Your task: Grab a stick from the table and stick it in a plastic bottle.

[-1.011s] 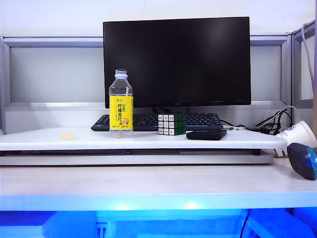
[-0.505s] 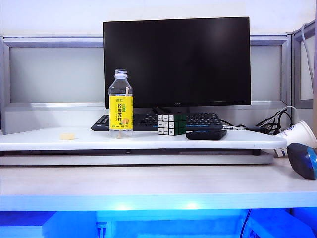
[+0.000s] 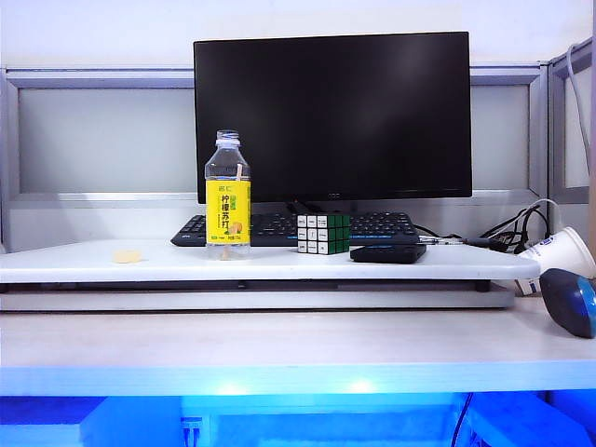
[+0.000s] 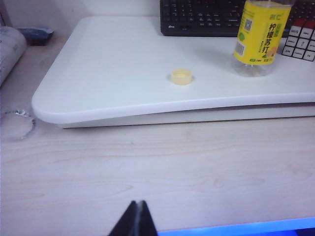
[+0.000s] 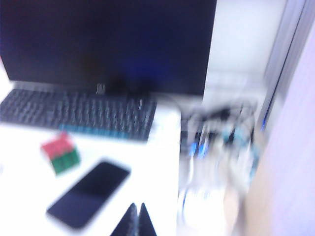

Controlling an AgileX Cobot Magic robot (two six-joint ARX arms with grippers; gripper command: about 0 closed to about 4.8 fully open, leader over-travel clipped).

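Bare table (image 4: 162, 177) front, stick (image 3: 239, 173) in plastic bottle (image 3: 228, 196), left tool (image 4: 137, 219), right tool (image 5: 136, 216) both closed, empty

My table (image 3: 279, 349), pale wood grain, carries a raised white shelf board (image 3: 140, 263); on the board stand the plastic bottle (image 3: 228, 197), 1 yellow cap (image 4: 181, 76), 1 puzzle cube (image 3: 323, 233), 1 dark phone (image 3: 387, 252) and a black keyboard (image 3: 279, 226)

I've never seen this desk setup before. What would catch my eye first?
The plastic bottle with its yellow label stands uncapped on the white shelf board, the stick already inside. Behind it looms a dark monitor; a puzzle cube sits beside the keyboard.
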